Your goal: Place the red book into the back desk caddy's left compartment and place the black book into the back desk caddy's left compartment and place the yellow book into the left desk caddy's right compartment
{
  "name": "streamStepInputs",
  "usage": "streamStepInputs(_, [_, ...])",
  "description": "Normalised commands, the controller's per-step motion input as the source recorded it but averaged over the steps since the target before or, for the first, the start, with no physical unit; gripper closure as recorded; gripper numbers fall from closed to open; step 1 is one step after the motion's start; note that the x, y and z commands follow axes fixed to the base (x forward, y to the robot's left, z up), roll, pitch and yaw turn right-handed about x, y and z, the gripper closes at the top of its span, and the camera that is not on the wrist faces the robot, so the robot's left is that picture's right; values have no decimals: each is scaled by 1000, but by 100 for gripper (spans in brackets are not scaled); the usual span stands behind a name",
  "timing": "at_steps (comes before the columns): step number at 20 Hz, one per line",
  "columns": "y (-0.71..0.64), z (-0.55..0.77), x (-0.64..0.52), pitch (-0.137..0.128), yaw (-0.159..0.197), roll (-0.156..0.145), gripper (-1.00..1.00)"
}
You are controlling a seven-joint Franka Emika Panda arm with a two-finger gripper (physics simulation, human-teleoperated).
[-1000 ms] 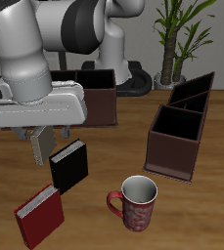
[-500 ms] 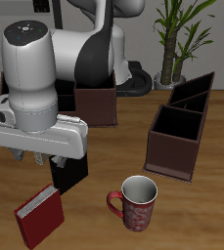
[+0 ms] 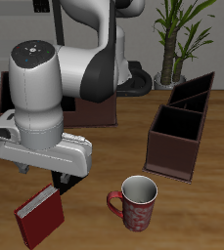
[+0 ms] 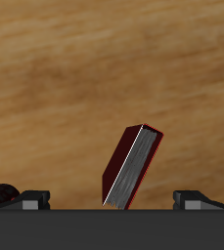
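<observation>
The wooden counter (image 3: 211,210) carries all items. The robot arm (image 3: 40,103) leans low over the counter's front area and covers most of the black book, of which only a dark sliver (image 3: 67,184) shows under the wrist. One desk caddy (image 3: 180,125) stands open on the counter near a potted plant (image 3: 174,34); another desk caddy (image 3: 106,112) is mostly hidden behind the arm. The red book (image 3: 38,216) stands upright on the counter near the front edge, just beside the arm. In the wrist view the red book (image 4: 131,166) lies between the two fingertips, untouched. The tool (image 4: 112,200) is spread wide and holds nothing. A red patterned mug (image 3: 136,202) stands upright near the red book. The yellow book is not visible.
</observation>
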Motion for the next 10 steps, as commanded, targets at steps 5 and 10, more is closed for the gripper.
streamStepInputs(5, [-180,-55,116,3,-112,46,-100])
streamStepInputs(10, [-348,-79,81,8,-70,32,-100])
